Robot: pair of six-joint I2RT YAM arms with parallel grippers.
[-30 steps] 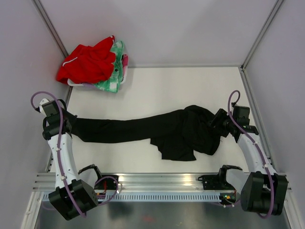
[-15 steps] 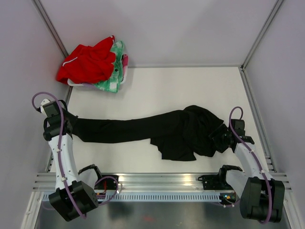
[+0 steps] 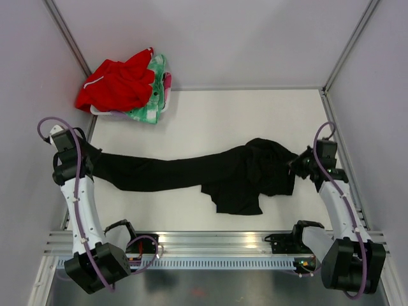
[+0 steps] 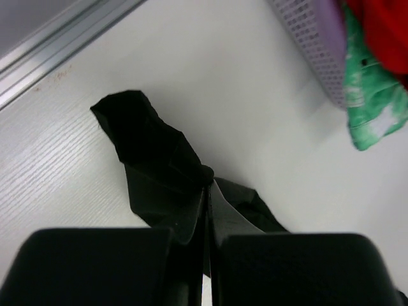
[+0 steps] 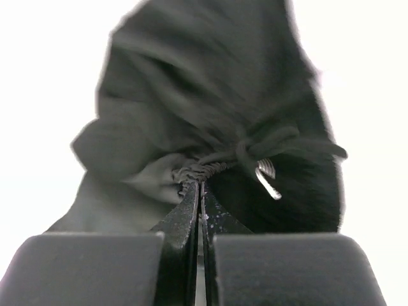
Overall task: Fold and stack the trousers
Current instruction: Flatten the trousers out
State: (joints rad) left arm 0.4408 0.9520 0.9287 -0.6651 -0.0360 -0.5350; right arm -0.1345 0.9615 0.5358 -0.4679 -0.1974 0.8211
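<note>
The black trousers (image 3: 210,171) stretch across the white table from left to right, one leg pulled long to the left and the waist bunched at the right. My left gripper (image 3: 89,159) is shut on the leg's end; in the left wrist view the black cloth (image 4: 153,159) bulges out past the closed left gripper (image 4: 207,191). My right gripper (image 3: 297,167) is shut on the gathered waistband; in the right wrist view the closed right gripper (image 5: 199,188) pinches the ruched edge beside the drawstring knot (image 5: 255,153). A loose flap (image 3: 237,201) lies toward the near edge.
A pale basket (image 3: 105,111) at the back left holds a red garment (image 3: 118,83) and a green-and-pink cloth (image 3: 153,95), also seen in the left wrist view as the basket (image 4: 312,44). Grey walls close in both sides; a metal rail (image 3: 210,245) runs along the near edge.
My right gripper came in to the waist end and closed on the waistband. The left arm rose a little, keeping hold of the leg.
</note>
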